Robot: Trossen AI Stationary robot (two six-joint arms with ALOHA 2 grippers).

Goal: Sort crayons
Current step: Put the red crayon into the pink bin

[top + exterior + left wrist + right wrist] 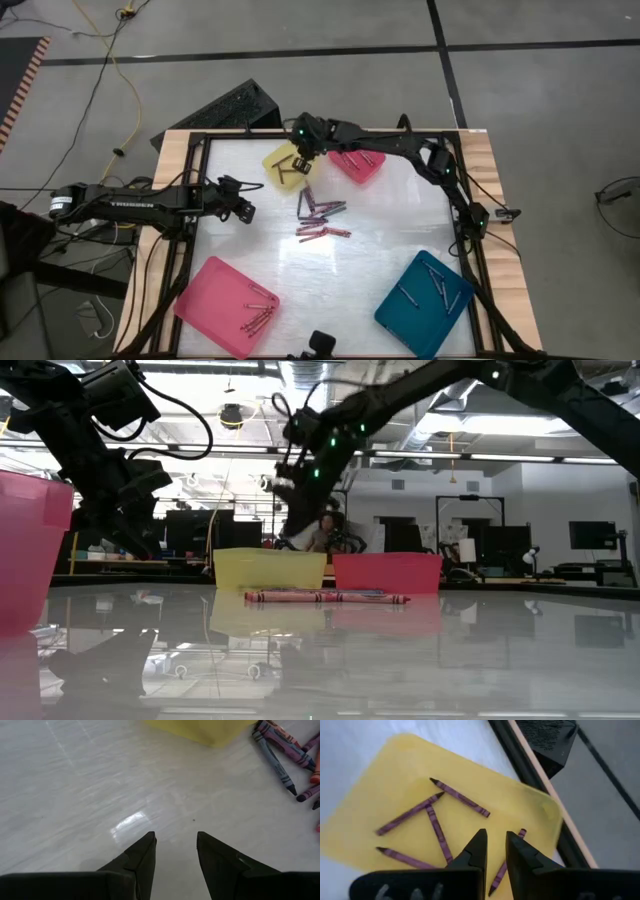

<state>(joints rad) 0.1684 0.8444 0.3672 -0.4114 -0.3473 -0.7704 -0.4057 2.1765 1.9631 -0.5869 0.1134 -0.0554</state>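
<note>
A yellow tray (283,166) at the table's far side holds several purple crayons (460,797) lying flat on its floor. My right gripper (495,842) hovers above this tray (385,770), open by a narrow gap, with nothing between its fingers. One purple crayon (501,872) lies in the tray below the fingers and is partly hidden by them. A loose pile of crayons (322,220) lies on the white table top near the middle. My left gripper (176,840) stands open over bare table left of the pile (285,750).
A small pink tray (357,165) stands right of the yellow one. At the near left a larger pink tray (225,305) holds a few crayons, and at the near right a teal tray (425,300) holds a few too. A black frame (470,250) edges the table.
</note>
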